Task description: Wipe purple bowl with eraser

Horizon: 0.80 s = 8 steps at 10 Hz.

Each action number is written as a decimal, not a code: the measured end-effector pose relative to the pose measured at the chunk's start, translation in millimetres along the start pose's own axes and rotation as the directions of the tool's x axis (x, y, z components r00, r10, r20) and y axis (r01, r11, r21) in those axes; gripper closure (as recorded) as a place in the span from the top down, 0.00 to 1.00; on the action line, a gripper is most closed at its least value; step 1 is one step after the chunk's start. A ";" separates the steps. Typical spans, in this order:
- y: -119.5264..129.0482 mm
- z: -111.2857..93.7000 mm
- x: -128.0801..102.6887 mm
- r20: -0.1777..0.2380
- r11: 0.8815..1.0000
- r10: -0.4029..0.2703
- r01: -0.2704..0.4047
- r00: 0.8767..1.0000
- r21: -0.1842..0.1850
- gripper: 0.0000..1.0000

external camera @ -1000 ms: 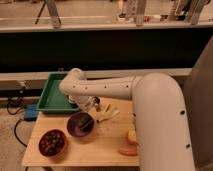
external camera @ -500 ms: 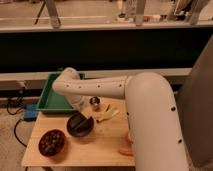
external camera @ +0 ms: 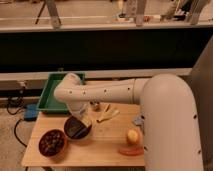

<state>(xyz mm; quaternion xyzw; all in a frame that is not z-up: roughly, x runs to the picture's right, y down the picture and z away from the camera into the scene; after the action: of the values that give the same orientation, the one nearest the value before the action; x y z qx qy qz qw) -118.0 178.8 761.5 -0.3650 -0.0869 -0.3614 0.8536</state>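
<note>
One camera view only, sitting high and looking forward and down over the robot's own arm [external camera: 116, 91]. The arm's bulky near end is crowding the right side of the frame, so the lens is sitting close to it. The view is tilting down onto a wooden table [external camera: 107, 145] that is filling the lower half at close-to-mid range, with its left edge showing and its right part hiding behind the arm. A green tray [external camera: 49, 98] is sitting at centre left. A dark barrier [external camera: 105, 50] is running across the middle distance, with floor beyond it along the top. The gripper [external camera: 83, 120] is hanging lower left of centre, at the right rim of the purple bowl [external camera: 74, 130].
</note>
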 end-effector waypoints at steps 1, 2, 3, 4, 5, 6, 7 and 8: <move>7.2 2.3 -1.2 -0.004 1.000 0.004 -0.004 1.000 -0.012 0.00; 12.4 3.8 4.2 -0.010 1.000 0.019 -0.019 1.000 -0.020 0.00; 16.5 5.2 11.5 -0.017 0.999 0.036 -0.037 0.999 -0.028 0.00; 19.9 5.8 20.9 -0.030 0.998 0.057 -0.059 0.998 -0.037 0.00; 20.8 7.2 33.2 -0.050 0.995 0.083 -0.085 0.995 -0.050 0.00; 20.0 9.6 47.6 -0.072 0.992 0.108 -0.112 0.992 -0.058 0.00; 19.3 11.7 55.3 -0.078 0.989 0.125 -0.130 0.989 -0.065 0.00; 17.4 14.1 68.2 -0.089 0.986 0.150 -0.156 0.985 -0.066 0.00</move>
<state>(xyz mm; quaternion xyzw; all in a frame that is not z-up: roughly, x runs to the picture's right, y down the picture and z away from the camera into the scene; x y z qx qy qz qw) -55.1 158.9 789.9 -0.3860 -0.0097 -0.3126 0.8679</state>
